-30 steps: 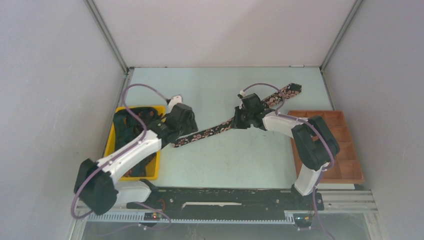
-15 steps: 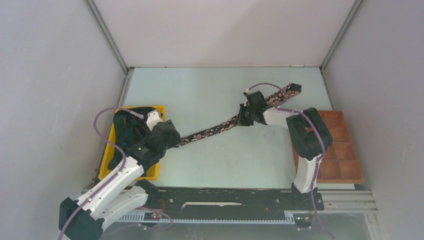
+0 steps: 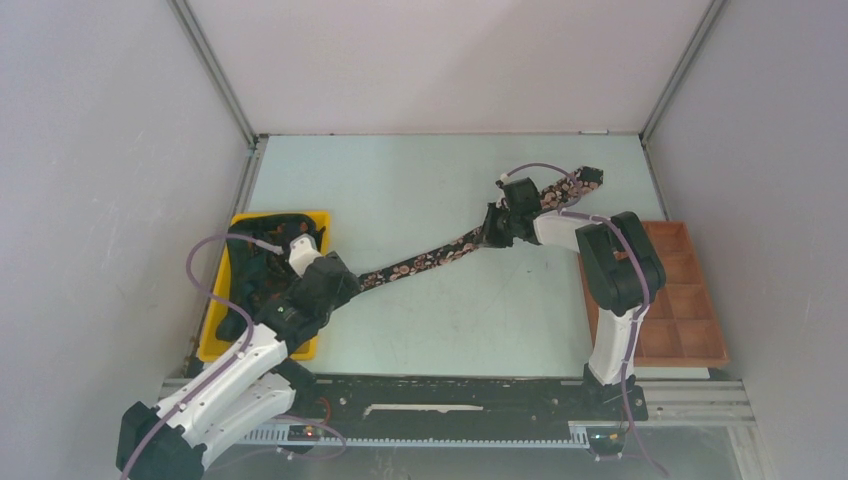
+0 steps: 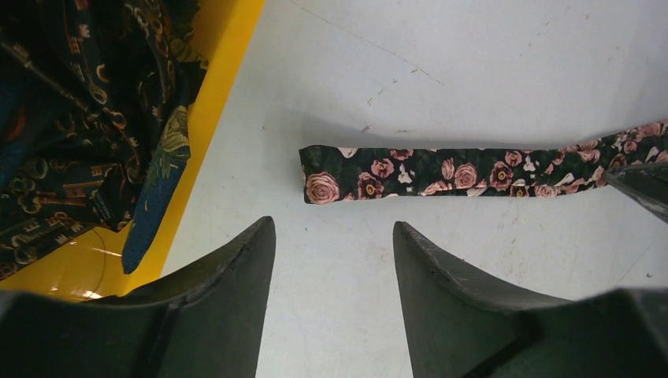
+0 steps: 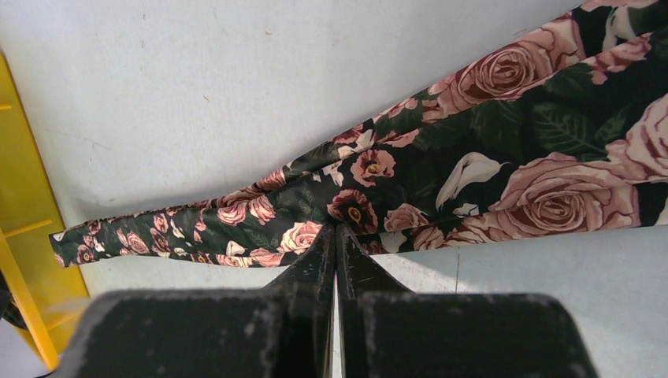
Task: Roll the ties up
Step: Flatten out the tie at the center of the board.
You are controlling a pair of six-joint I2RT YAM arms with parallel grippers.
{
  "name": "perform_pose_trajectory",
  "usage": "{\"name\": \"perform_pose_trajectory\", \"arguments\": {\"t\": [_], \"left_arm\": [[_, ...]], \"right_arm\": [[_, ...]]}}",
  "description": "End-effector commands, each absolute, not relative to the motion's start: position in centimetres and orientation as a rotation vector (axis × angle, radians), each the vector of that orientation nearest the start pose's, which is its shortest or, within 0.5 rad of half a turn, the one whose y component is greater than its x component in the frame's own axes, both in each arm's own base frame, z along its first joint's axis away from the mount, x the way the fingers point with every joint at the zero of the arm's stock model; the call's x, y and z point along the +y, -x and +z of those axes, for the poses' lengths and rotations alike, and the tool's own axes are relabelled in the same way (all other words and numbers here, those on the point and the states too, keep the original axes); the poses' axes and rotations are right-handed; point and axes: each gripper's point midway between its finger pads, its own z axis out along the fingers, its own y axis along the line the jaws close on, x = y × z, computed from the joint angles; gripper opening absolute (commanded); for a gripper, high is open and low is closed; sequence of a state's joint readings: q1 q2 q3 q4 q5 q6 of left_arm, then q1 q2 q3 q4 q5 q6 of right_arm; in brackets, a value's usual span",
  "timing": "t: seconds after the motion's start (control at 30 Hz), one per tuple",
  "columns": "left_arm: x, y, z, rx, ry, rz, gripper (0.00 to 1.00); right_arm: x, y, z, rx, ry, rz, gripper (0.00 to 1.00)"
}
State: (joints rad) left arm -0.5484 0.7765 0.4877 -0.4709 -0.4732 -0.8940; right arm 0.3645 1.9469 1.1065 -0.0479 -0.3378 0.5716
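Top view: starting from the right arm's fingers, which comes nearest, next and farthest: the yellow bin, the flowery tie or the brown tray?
1. The flowery tie, pinched in the right fingers.
2. The brown tray, to their right.
3. The yellow bin, far left.

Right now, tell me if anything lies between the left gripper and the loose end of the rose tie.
Nothing visible does. Only bare table separates the open left gripper from the rose tie at its narrow end. The yellow bin sits off to the side, and the right gripper pinches the rose tie farther along.
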Motion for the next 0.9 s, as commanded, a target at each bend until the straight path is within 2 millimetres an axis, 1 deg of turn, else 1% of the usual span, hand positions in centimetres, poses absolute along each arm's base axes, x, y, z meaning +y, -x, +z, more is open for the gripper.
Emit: {"name": "perform_pose_trajectory", "arguments": {"t": [0.0,0.1,0.3,0.47,0.7,0.87], "left_arm": [[-8.0,-24.4,10.3,2.048,0.761,-0.294,0.61],[-7.5,-24.3,9.4,2.030,0.838,-0.296,0.60],[-6.3,-24.8,7.8,2.023,0.926,-0.284,0.59],[-6.3,-25.3,6.6,2.057,0.915,-0.263,0.57],[-6.5,-26.2,5.9,2.072,0.892,-0.252,0.53],[-6.9,-26.4,4.9,2.105,0.882,-0.248,0.49]], "right_arm": [[23.4,-38.9,0.8,2.571,-0.072,0.767,0.00],[24.3,-38.7,1.5,2.551,-0.020,0.794,0.00],[25.2,-38.4,2.4,2.532,0.026,0.841,0.00],[25.4,-38.1,3.2,2.521,0.050,0.858,0.00],[25.7,-37.8,4.8,2.494,0.082,0.862,0.00],[25.8,-37.7,5.3,2.488,0.091,0.871,0.00]]}}
